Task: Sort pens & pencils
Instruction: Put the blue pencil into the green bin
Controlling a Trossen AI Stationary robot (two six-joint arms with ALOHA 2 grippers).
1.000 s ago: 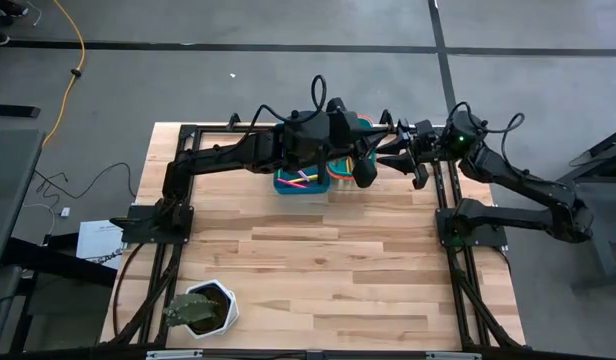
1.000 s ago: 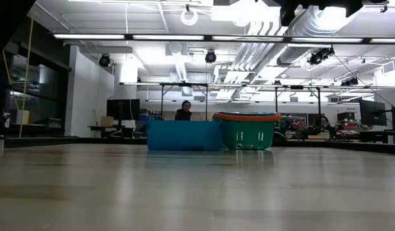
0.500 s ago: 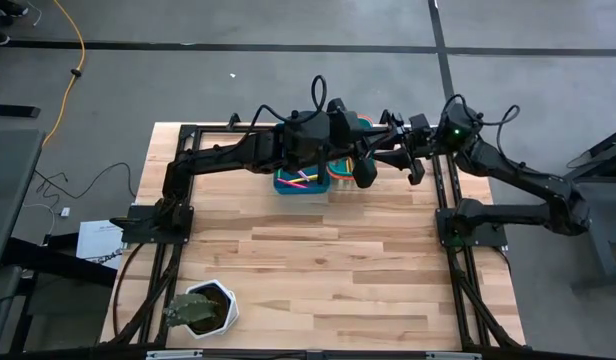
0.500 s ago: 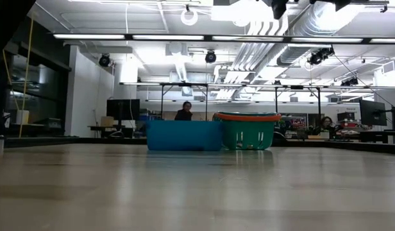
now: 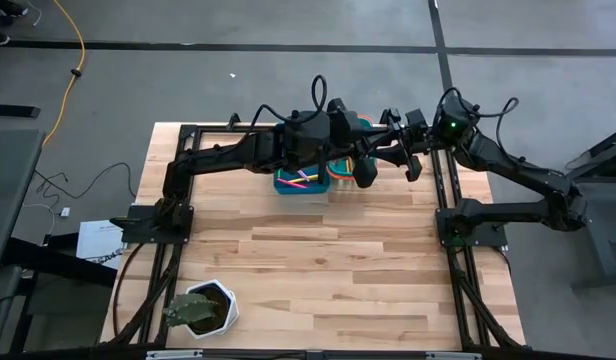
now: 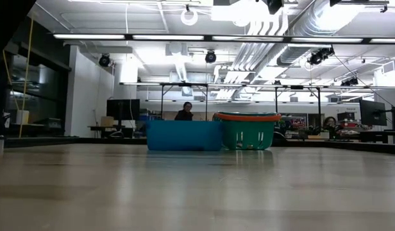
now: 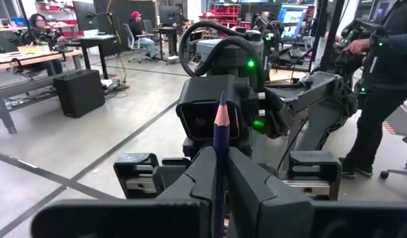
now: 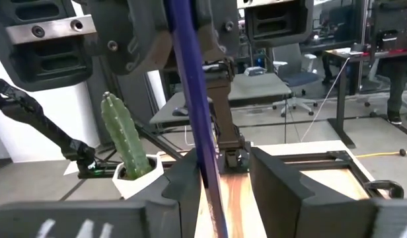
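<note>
1. Purple pencil [image 7: 221,152], up in the air above the bins, not yet dropped.
2. Pinched tight in the left gripper [image 7: 220,192].
3. Right gripper [image 8: 220,182] part open, one finger on each side of the pencil, not squeezing it.
4. Some pens [image 5: 304,180] already down in the blue bin [image 5: 284,186], beside the green bin [image 6: 247,133].
5. Probably near the end: no pens seen on the table [image 5: 318,270], just this pencil left to drop.
</note>
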